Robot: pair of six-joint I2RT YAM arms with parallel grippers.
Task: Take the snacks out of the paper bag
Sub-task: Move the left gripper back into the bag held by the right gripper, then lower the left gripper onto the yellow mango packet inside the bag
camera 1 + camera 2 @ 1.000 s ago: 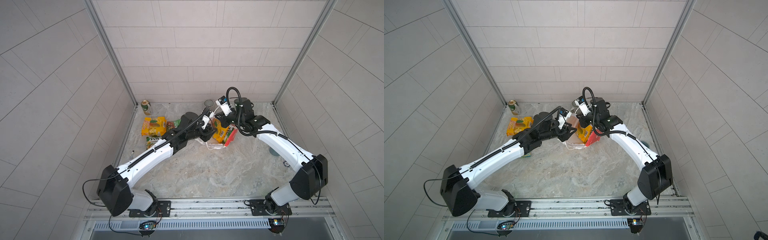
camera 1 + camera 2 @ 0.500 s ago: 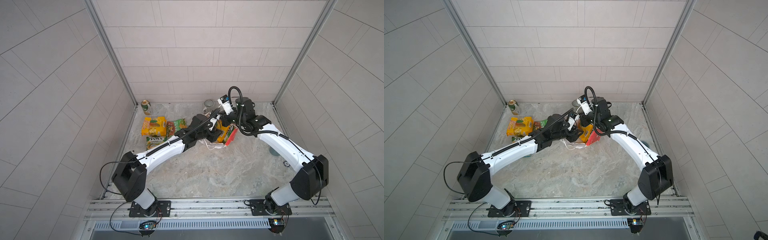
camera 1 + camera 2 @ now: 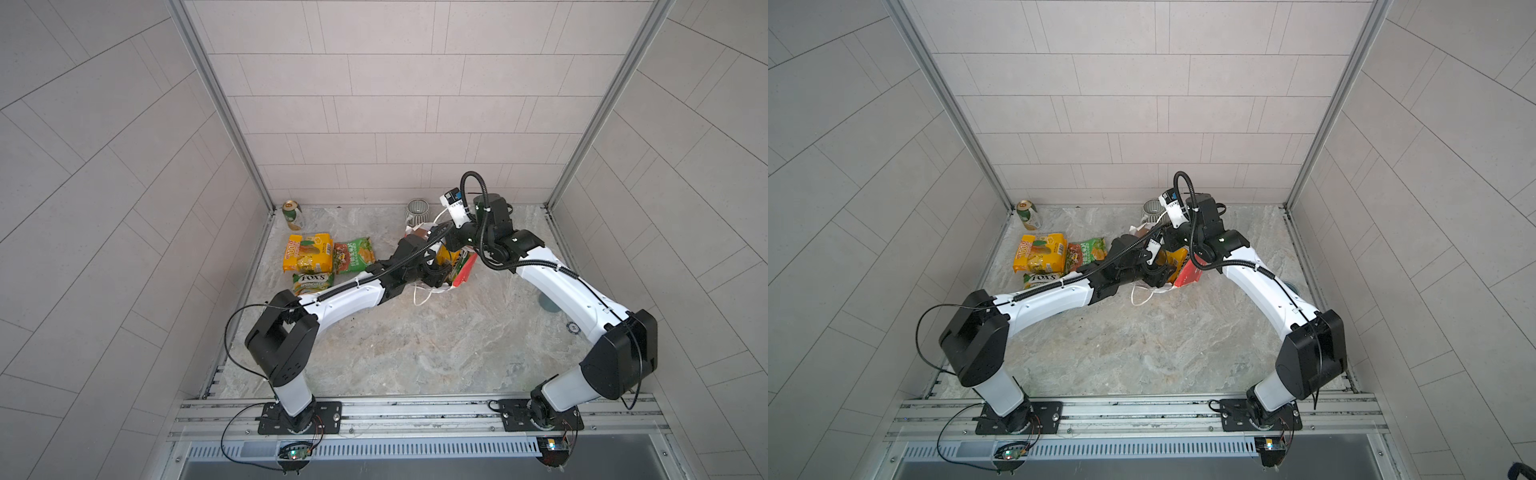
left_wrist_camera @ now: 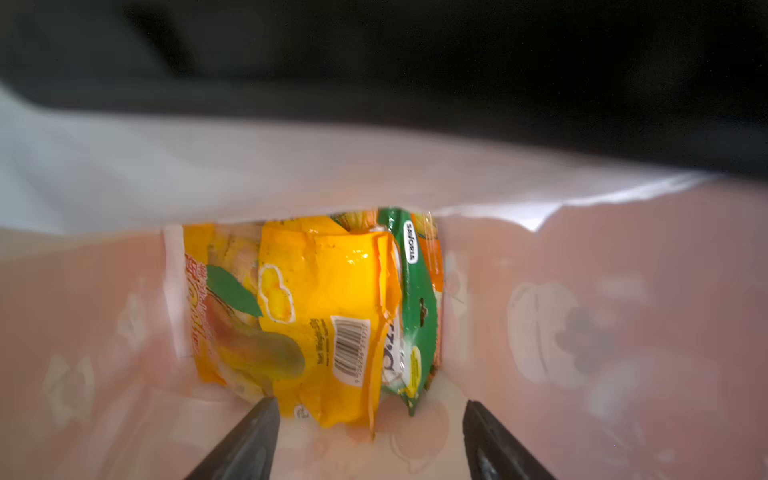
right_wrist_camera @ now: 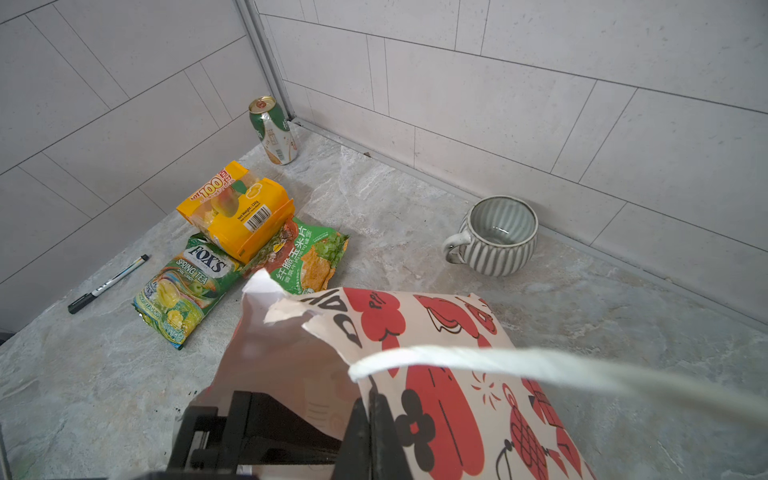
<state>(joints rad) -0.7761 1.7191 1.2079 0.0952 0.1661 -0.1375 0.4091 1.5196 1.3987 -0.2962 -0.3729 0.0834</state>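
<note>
The paper bag [image 5: 436, 353], white with red prints, lies on its side in both top views [image 3: 462, 268] [image 3: 1187, 274]. My right gripper [image 5: 368, 415] is shut on its upper wall by the mouth, next to a white cord handle [image 5: 540, 368]. My left gripper [image 4: 370, 413] is inside the bag, open, its jaws either side of two snacks: a yellow-orange packet [image 4: 324, 307] and a green-edged packet [image 4: 417, 316], neither touched. Out on the table lie a yellow-orange packet [image 3: 307, 257], a green chips packet [image 3: 353, 259] and a green FOX'S packet [image 3: 313, 282].
A green-gold drink can [image 3: 292, 215] stands in the back left corner. A ribbed grey mug [image 3: 417, 211] sits by the back wall, just behind the bag. A black pen [image 5: 108, 284] lies near the left wall. Tiled walls close three sides.
My left arm has stretched to the right and pushed its gripper deeper into the bag's mouth, with the jaws opening wider. The right gripper has kept its hold on the bag.
</note>
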